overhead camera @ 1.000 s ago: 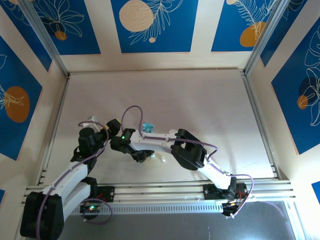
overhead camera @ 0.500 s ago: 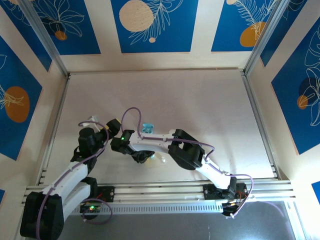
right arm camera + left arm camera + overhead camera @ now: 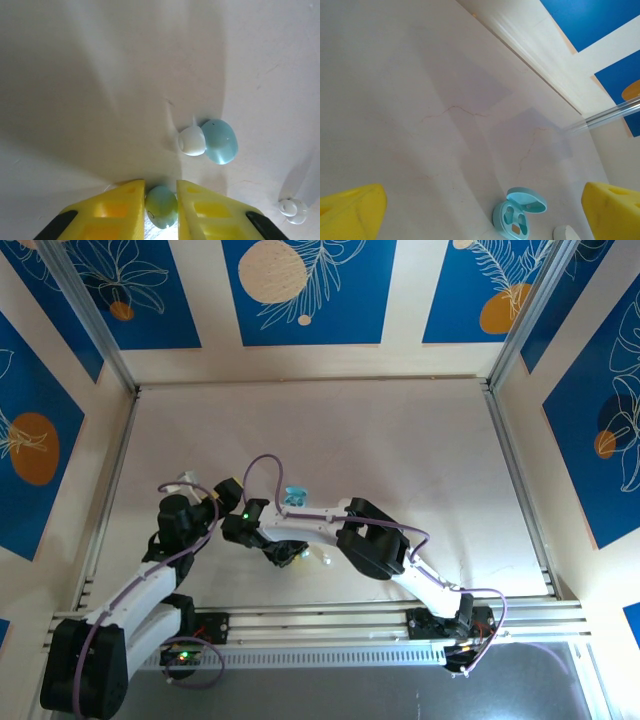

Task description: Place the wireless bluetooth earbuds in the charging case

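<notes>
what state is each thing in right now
left gripper: open, holding nothing
right gripper: shut on gripped blue earbud
loose blue earbud: lying on the table, not in a case
white earbud: lying loose on the table
blue charging case: lid open, resting on the table

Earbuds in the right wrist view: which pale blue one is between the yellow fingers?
The blue earbud at the bottom edge, pinched between the right arm's yellow fingers. The other blue earbud lies loose beyond them, untouched.
</notes>
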Robot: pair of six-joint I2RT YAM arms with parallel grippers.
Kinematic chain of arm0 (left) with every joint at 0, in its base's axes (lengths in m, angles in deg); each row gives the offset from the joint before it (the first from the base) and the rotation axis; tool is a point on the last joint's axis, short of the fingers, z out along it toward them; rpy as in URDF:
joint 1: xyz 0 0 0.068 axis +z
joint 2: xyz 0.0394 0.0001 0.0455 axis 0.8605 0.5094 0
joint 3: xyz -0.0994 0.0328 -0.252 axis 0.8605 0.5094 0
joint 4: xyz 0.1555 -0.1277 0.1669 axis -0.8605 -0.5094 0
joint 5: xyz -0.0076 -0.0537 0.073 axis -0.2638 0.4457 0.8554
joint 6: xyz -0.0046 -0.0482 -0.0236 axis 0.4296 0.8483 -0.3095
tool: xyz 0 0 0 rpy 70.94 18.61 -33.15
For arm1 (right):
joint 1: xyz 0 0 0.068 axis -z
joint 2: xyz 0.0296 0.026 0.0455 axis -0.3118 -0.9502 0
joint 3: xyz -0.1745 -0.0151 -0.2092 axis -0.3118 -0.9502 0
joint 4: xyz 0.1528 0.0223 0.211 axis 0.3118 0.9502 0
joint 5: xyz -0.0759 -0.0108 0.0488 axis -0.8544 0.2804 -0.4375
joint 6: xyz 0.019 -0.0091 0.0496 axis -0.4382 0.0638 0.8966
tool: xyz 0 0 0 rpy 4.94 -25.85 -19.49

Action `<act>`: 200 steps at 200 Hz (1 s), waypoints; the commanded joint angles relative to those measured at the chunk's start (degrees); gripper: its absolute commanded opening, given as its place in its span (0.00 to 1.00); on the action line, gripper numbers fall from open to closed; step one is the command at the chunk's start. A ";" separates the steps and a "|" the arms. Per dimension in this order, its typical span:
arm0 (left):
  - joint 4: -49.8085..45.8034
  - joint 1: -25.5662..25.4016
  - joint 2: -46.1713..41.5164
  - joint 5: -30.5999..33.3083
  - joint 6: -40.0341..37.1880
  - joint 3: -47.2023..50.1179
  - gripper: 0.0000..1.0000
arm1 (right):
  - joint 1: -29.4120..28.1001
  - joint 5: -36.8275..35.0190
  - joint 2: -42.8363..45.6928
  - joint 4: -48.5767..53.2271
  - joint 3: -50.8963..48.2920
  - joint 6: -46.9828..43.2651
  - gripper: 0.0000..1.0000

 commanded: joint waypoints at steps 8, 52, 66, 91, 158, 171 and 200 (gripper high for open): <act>2.70 0.48 0.89 -2.25 -0.34 0.10 1.00 | 0.99 -0.68 1.59 1.31 -1.00 1.79 0.19; 6.69 0.23 2.01 -5.61 0.14 0.32 1.00 | 2.02 -0.01 9.46 -3.02 -6.94 3.48 0.19; 9.02 -0.23 2.54 -6.79 0.10 0.54 1.00 | 2.78 1.21 13.76 -6.57 -10.68 4.00 0.19; 11.46 -2.45 2.82 -7.15 -0.75 0.63 1.00 | 4.76 3.82 22.84 -14.01 -18.91 5.02 0.19; 18.08 -11.76 5.12 -8.54 -6.67 -0.79 1.00 | 13.48 18.44 47.79 -38.24 -42.85 5.48 0.20; 18.87 -15.22 5.65 -8.52 -9.25 -1.52 1.00 | 16.03 23.63 51.78 -43.52 -47.49 5.92 0.20; 20.23 -22.38 8.07 -8.64 -14.51 -3.35 1.00 | 22.32 34.39 58.61 -51.98 -55.44 6.90 0.20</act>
